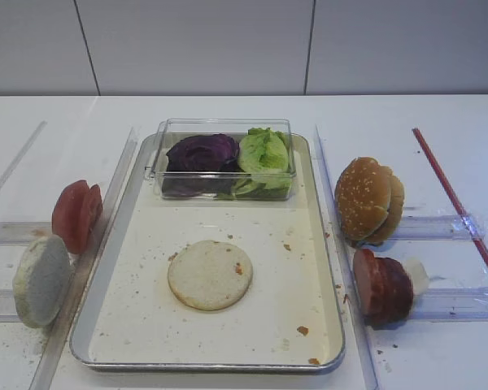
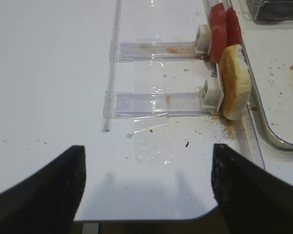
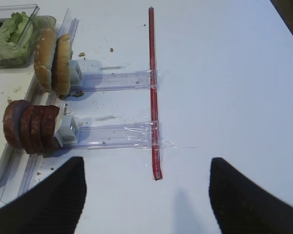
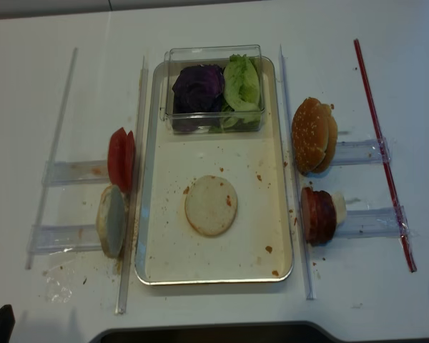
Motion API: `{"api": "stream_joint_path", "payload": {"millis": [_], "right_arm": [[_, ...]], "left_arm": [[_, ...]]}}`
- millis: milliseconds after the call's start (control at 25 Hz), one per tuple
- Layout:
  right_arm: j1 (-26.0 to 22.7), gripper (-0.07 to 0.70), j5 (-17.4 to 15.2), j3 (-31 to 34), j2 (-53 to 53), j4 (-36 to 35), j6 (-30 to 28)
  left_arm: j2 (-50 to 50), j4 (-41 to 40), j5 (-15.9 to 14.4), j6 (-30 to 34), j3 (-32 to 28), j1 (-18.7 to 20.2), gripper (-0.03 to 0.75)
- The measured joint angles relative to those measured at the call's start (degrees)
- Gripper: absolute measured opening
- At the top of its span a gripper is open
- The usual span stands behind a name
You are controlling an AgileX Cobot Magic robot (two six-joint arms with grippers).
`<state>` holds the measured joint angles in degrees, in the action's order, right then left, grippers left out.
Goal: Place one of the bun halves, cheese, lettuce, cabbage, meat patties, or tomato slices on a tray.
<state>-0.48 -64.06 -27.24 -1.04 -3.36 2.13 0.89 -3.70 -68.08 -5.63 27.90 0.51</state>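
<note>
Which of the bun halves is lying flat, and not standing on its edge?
The pale bun half in the middle of the tray lies flat. The other pale half and the sesame halves stand on edge in racks outside the tray.

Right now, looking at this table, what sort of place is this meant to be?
Probably a lab bench set up as a mock burger station: a metal tray holding a bun half, patties standing in clear plastic racks, all on a plain white table.

Premises read as a robotics test lab staged as a burger station: bare white tabletop (image 1: 228,110) against plain grey wall panels (image 1: 195,45), clear acrylic feeder rails (image 4: 361,223) taped down at three and nine o'clock of a shiny rectangular metal tray (image 1: 106,244).
</note>
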Motion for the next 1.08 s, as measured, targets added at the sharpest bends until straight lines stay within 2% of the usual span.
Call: {"api": "stream_joint_path", "payload": {"millis": [1080], "right_arm": [[0.0,0.526,0.0,0.0,0.0,0.0,0.0]], "left_arm": [[0.0,0.0,0.0,0.0,0.0,0.0,0.491]]}}
